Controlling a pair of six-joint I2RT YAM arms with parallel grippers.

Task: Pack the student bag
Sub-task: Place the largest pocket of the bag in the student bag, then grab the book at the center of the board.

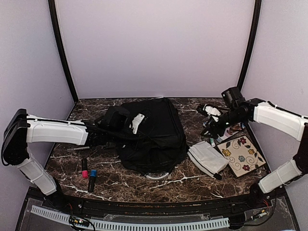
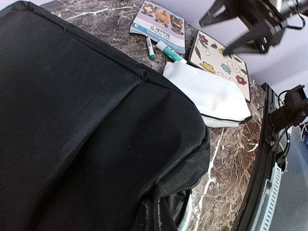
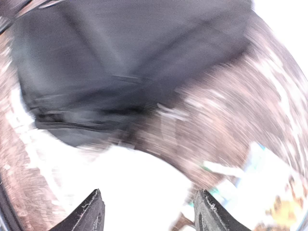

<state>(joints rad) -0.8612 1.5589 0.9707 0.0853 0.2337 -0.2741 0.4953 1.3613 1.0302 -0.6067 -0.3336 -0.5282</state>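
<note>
The black student bag [image 1: 154, 139] lies in the middle of the table and fills the left wrist view [image 2: 72, 120]. It also shows blurred in the right wrist view [image 3: 120, 62]. My left gripper [image 1: 122, 126] holds up the edge of the bag's opening; its fingers are lost against the black fabric. My right gripper [image 1: 211, 129] is open and empty, hovering above the table right of the bag. It also shows in the left wrist view [image 2: 224, 33]. In its own blurred view it [image 3: 151, 211] is over the white pouch [image 3: 120, 187].
The white pouch [image 1: 208, 159] lies right of the bag, with a floral notebook [image 1: 242, 155] beside it. A picture book [image 2: 161, 19] and green markers [image 2: 150, 48] lie behind them. Pink and blue markers [image 1: 87, 174] and a pen [image 1: 77, 149] lie front left.
</note>
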